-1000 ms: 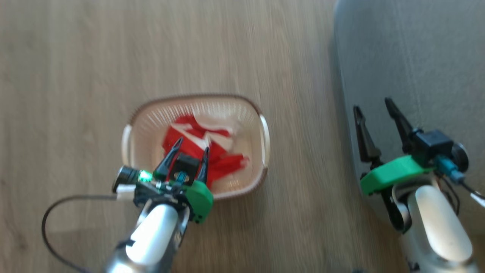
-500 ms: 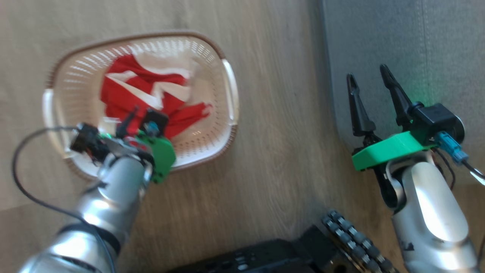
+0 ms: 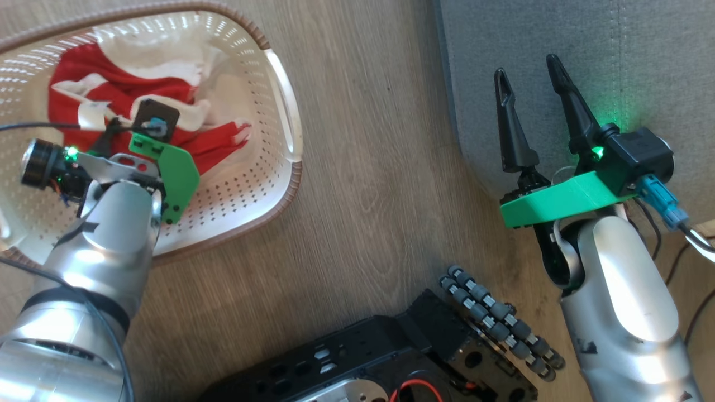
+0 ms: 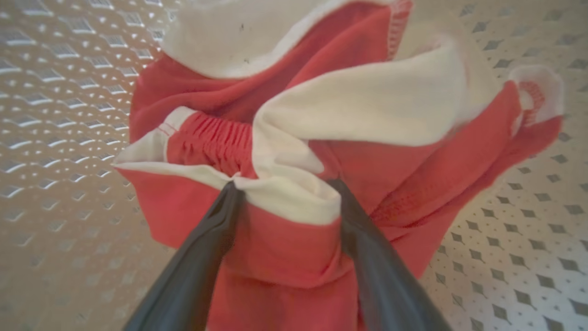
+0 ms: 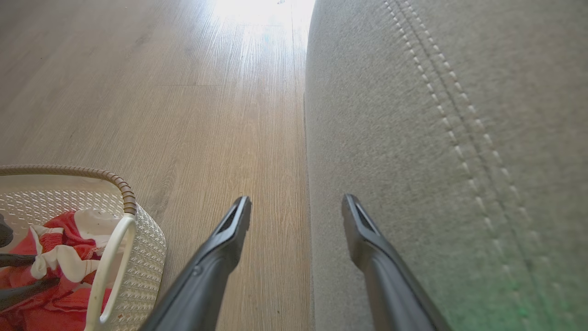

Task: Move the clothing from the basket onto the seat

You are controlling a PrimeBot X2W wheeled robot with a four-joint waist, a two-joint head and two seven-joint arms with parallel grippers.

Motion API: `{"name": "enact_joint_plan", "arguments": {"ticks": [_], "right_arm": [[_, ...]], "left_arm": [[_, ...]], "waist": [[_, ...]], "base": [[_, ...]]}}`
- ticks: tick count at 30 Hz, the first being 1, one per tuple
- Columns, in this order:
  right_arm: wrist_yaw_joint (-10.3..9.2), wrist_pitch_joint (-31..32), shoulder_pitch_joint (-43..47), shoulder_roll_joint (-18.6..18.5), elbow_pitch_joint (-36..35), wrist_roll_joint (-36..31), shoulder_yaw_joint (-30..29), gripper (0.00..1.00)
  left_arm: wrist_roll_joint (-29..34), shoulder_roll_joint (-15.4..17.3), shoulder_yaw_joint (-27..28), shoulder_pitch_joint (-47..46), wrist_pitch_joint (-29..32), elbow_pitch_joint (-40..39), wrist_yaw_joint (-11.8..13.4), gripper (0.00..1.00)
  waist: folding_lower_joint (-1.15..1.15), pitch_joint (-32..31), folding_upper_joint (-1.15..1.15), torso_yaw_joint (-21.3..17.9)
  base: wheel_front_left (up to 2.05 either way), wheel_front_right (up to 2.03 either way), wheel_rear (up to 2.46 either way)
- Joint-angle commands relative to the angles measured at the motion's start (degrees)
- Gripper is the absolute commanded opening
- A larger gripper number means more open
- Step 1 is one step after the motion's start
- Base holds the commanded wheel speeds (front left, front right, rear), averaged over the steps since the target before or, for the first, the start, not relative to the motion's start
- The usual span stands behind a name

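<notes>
Red fabric, head view: the clothing (image 3: 72,100) lay bunched in the basket (image 3: 246,184) at upper left, white trim among the red.
Head view, basket: stood on the wood floor (image 3: 363,167), apart from the grey seat (image 3: 614,56) at upper right.
Head view, left gripper (image 3: 120,128): was down in the basket on the clothing; fingers mostly hidden under its own wrist mount.
Head view, right gripper (image 3: 526,66): hung by the seat's edge, fingers spread wide, nothing held.
Head view, robot base (image 3: 391,346): black, at the bottom edge between the arms.
Left wrist view, left gripper (image 4: 285,188): fingers parted about as wide as the right claw's, pushed into the pile. A fold of red cloth with a white band sat between them, touching both; not closed down on it.
Left wrist view, clothing (image 4: 193,92): rested on the perforated bottom of the basket (image 4: 528,220); picture slightly blurred.
Right wrist view, right gripper (image 5: 296,198): gaping and empty; one finger over the floor (image 5: 183,92), the other over the seat (image 5: 413,138) edge.
Right wrist view, seat: a pale stitched seam (image 5: 459,151) ran along it.
Right wrist view, basket (image 5: 147,248): at lower left, white handle (image 5: 110,266) nearest, clothing (image 5: 59,225) inside.
</notes>
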Motion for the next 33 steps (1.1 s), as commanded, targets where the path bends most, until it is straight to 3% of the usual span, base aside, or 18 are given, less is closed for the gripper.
{"name": "enact_joint_plan", "arguments": {"ticks": [1, 5, 6, 7, 8, 15, 19, 33], "right_arm": [[0.03, 0.15, 1.93, -0.61, 0.52, 0.86, 0.14, 1.00], [0.03, 0.15, 2.24, -0.57, 0.18, 0.83, 0.18, 1.00], [0.03, 0.15, 2.27, -0.56, 0.16, 0.83, 0.17, 1.00], [0.03, 0.15, 2.26, -0.55, 0.17, 0.81, 0.13, 1.00], [0.03, 0.15, 2.22, -0.55, 0.21, 0.77, 0.09, 1.00], [0.03, 0.15, 0.98, -0.52, 0.34, 1.42, 0.65, 1.00], [0.03, 0.15, 0.89, -0.52, 1.03, 0.91, 0.33, 1.00], [0.03, 0.15, 2.50, -0.75, 4.74, -0.54, 0.20, 1.00]], "left_arm": [[0.05, 1.54, 0.70, 0.65, 1.35, 0.18, 0.64, 1.00], [-0.15, 1.60, 0.50, -0.16, 3.51, 0.22, 0.74, 1.00], [-0.50, 1.44, 0.61, -0.30, 4.67, 0.23, 0.19, 0.79], [-0.86, 1.33, 0.71, -0.42, 5.44, 0.24, -0.42, 0.04], [-1.16, 1.29, 0.83, -0.59, 5.69, 0.25, -0.73, 0.00], [-1.62, 1.91, 0.29, -0.83, 5.01, 0.26, -1.05, 0.00], [-2.23, 0.45, 0.04, 0.50, 2.98, 0.27, -1.21, 0.00], [-6.44, -3.63, 1.40, 9.17, -10.17, -1.14, -1.16, 0.00]], "waist": [[0.00, 0.50, 0.00, -0.25], [0.00, 0.94, 0.00, -0.01], [0.00, 1.03, 0.00, 0.08], [0.00, 1.11, 0.00, 0.15], [0.00, 1.17, 0.00, 0.21], [0.00, 0.59, 0.00, 0.49], [0.00, -2.30, 0.00, 2.62], [0.00, -22.79, 0.00, 10.59]], "base": [[0.00, 0.00, 0.00], [0.00, 0.00, 0.00], [0.00, 0.00, 0.00], [0.00, 0.00, 0.00], [0.00, 0.00, 0.00], [0.00, 0.00, 0.00], [0.00, 0.00, 0.00], [0.00, 0.00, 0.00]]}}
